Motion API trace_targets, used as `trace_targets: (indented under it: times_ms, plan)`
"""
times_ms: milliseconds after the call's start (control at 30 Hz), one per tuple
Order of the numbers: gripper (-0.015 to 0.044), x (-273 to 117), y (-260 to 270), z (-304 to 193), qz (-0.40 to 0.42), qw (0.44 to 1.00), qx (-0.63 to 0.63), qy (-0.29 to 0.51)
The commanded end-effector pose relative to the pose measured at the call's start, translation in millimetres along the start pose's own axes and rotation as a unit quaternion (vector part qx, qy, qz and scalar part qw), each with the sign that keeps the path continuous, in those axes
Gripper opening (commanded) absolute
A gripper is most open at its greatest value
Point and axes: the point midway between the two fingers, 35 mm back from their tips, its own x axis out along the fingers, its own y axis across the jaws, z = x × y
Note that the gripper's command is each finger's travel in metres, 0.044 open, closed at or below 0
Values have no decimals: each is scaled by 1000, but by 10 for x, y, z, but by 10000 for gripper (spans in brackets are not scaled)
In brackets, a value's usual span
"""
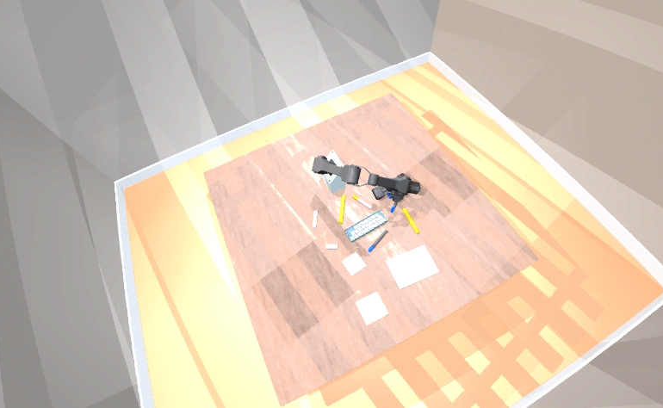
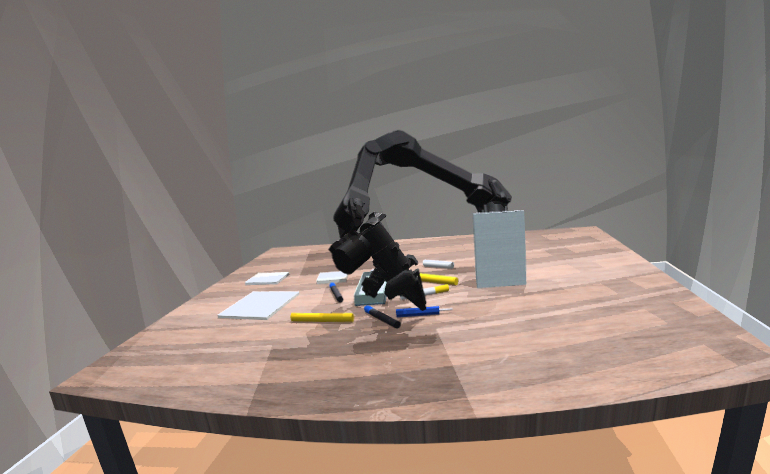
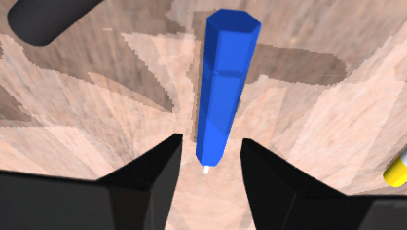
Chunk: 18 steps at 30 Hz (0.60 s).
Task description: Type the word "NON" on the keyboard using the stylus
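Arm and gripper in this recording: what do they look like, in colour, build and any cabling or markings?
The arm is black to dark grey, with chunky rounded joints and slimmer links. The gripper is black too, its fingers wedge-shaped, tapering to narrow tips. I can make out no lettering; cabling is unclear.

Arches up as a black arm [image 2: 398, 147] behind an upright pale panel [image 2: 499, 249], then bends down and points a black gripper [image 2: 421, 303] at the wooden table [image 2: 529, 376]. Hangs low just over a blue stylus [image 2: 417, 311], too overlapped to tell touching from apart. Partly hides a pale teal keyboard [image 2: 370, 299]. Shows, just beside the stylus, a dark blue-ended marker [image 2: 382, 316] and, farther left, a yellow stick [image 2: 321, 317] lying flat near a large white sheet [image 2: 258, 305].
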Motion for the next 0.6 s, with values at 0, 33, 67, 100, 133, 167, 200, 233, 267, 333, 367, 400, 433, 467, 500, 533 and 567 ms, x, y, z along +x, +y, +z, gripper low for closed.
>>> trace_targets:
  times_ms: [0, 33, 67, 100, 133, 167, 200, 233, 267, 333, 367, 400, 433, 467, 500, 533, 567]
  plan:
    - [150, 47, -7, 12, -4, 1000, -2, 0]
    - [150, 54, -7, 16, -4, 1000, -2, 0]
    - [150, 57, -7, 17, -4, 1000, -2, 0]
    - [150, 57, -7, 17, -4, 1000, -2, 0]
    - [150, 59, -7, 19, -4, 1000, -2, 0]
    - [150, 62, -7, 20, -4, 1000, -2, 0]
    - [150, 67, -7, 23, -4, 1000, -2, 0]
    - [150, 74, -7, 27, -4, 1000, -2, 0]
    - [150, 81, -7, 31, -4, 1000, -2, 0]
    - [150, 83, -7, 32, -4, 1000, -2, 0]
    - [150, 85, -8, 34, -4, 1000, -2, 0]
    - [150, 88, -8, 36, -4, 1000, -2, 0]
    - [150, 93, -8, 38, -4, 1000, -2, 0]
    - [150, 100, -8, 42, -4, 1000, -2, 0]
    - [150, 107, -8, 46, -4, 1000, -2, 0]
    - [150, 109, -8, 48, -4, 1000, -2, 0]
    - [150, 109, -8, 48, -4, 1000, -2, 0]
